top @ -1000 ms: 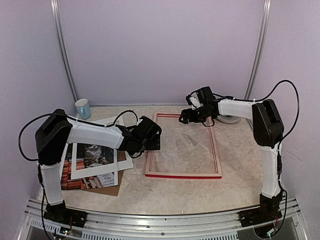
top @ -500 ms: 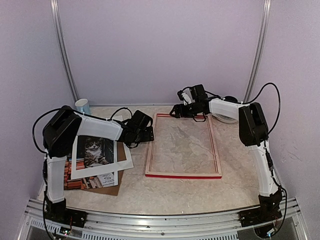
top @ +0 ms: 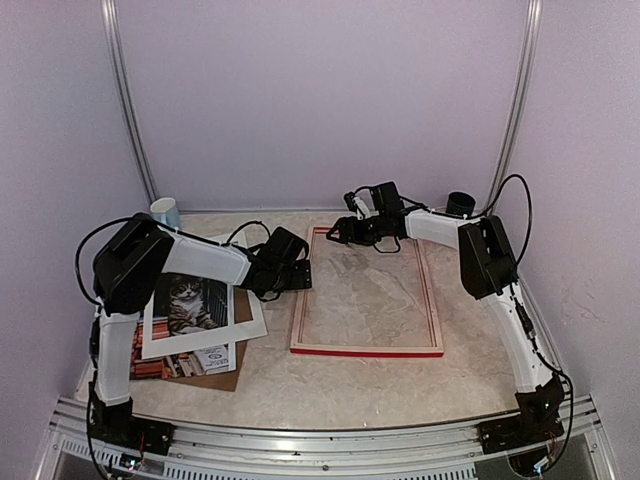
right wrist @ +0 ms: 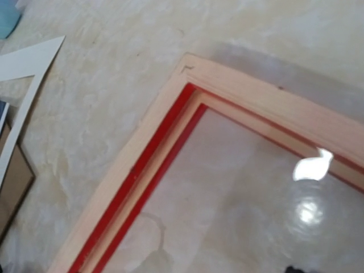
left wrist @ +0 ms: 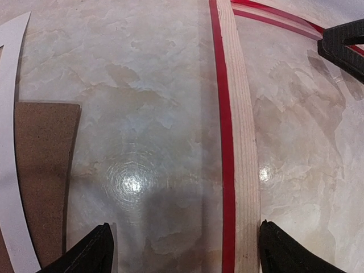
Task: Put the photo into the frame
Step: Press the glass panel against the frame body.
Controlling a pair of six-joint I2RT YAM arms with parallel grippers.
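Note:
The frame [top: 366, 350] lies flat mid-table, pale wood back up, red edges showing. My left gripper [top: 298, 273] hovers low over its left rail [left wrist: 239, 142], open. One fingertip [left wrist: 91, 253] is over bare table and the other [left wrist: 284, 250] is just inside the rail. My right gripper [top: 341, 231] is over the frame's far-left corner [right wrist: 190, 68], open, with nothing between its fingers, which barely show in the right wrist view. The photo [top: 188, 303], a cat print, lies at the left under a white mat [top: 200, 345], apart from both grippers.
A brown backing board [top: 218, 379] lies under the mat and photo; its corner [left wrist: 42, 148] shows in the left wrist view. A blue cup [top: 166, 216] stands at the back left. A dark round object [top: 460, 203] sits at the back right. Metal posts flank the back wall.
My right gripper has swung left along the frame's far rail to its far-left corner. My left arm has folded in and its gripper has shifted slightly by the left rail, jaws a little narrower.

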